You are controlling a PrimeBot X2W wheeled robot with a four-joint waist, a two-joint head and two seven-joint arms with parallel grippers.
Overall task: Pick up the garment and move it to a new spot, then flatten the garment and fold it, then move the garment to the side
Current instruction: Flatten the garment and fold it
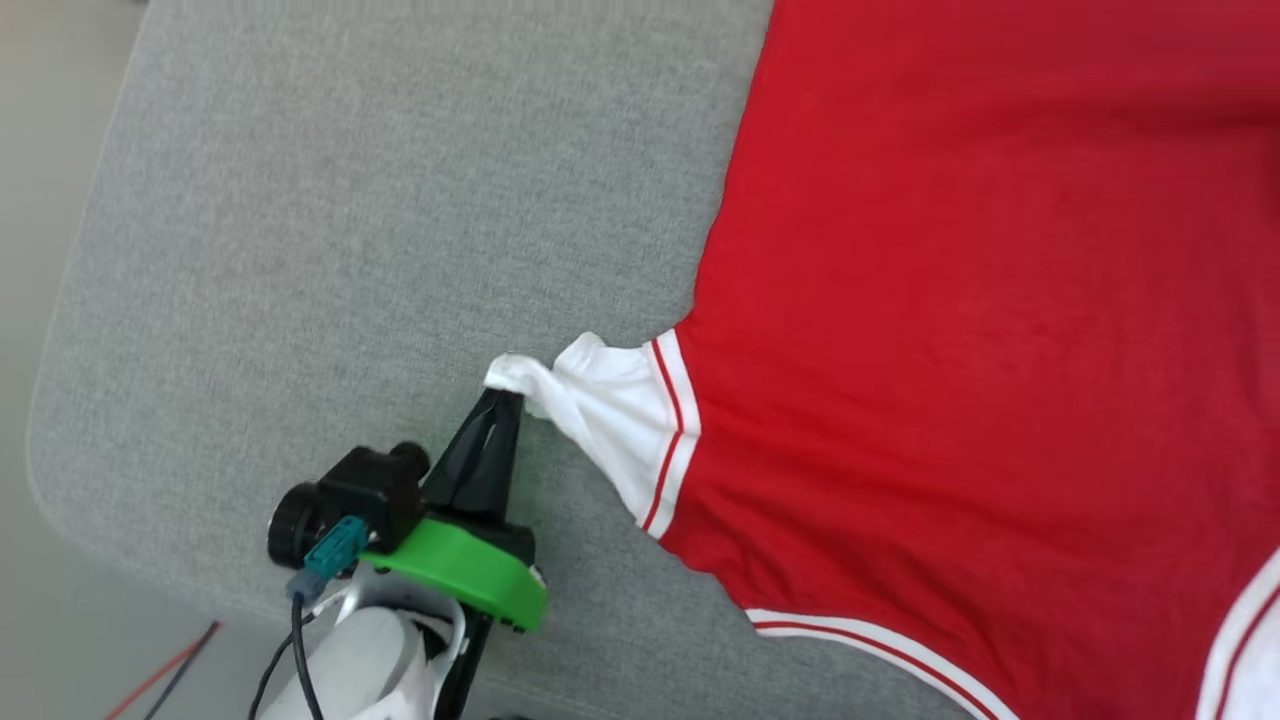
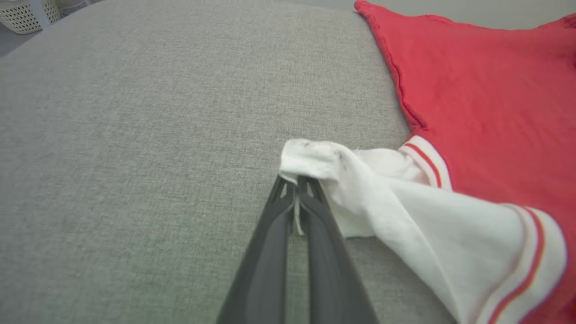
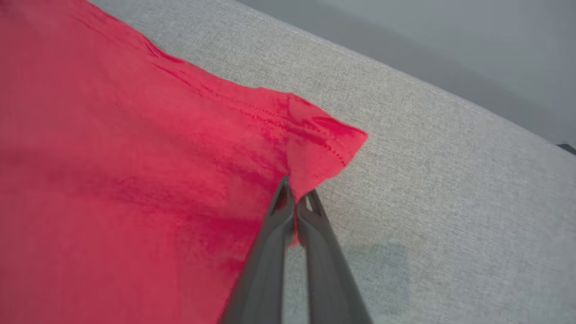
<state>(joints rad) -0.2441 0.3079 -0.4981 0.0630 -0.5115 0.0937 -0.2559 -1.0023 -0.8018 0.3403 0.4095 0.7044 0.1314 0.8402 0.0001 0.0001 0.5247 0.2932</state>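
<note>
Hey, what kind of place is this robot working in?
Probably a living room, or a mock-up of one: a red jersey lies on a grey upholstered cushion, like a sofa or ottoman, with a white latticed basket past its edge.

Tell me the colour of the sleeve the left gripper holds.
The sleeve is white; left wrist view shows it best.

I am pinching the two long dark fingers of my left gripper (image 1: pixel 498 398) tight together on the bunched white sleeve end of the red jersey shirt (image 1: pixel 950 300), right at my fingertips. My green plastic wrist mount (image 1: pixel 460 568) and pale forearm (image 1: pixel 362 668) are sitting behind them. My right gripper (image 3: pixel 296 194) is clamping its fingers, tips meeting, on a red hem corner.
</note>
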